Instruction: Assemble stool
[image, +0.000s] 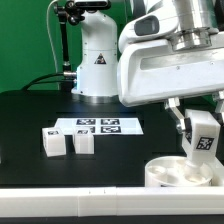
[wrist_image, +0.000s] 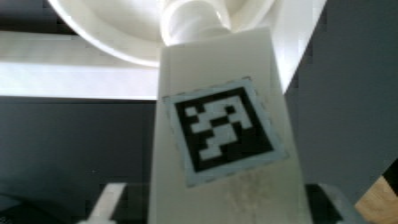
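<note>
The round white seat (image: 172, 172) lies on the black table at the exterior view's lower right. My gripper (image: 200, 122) is shut on a white leg (image: 204, 140) with a black-and-white marker and holds it tilted, with its lower end at the seat. In the wrist view the leg (wrist_image: 217, 120) fills the middle between my gripper's (wrist_image: 217, 208) fingers (wrist_image: 111, 202), and its far end meets the seat (wrist_image: 116, 35). Two more white legs (image: 52, 141) (image: 84, 142) stand side by side on the exterior view's left.
The marker board (image: 98, 126) lies flat behind the two loose legs. The robot base (image: 97, 60) stands at the back. A long white rail (image: 90, 205) runs along the table's front edge.
</note>
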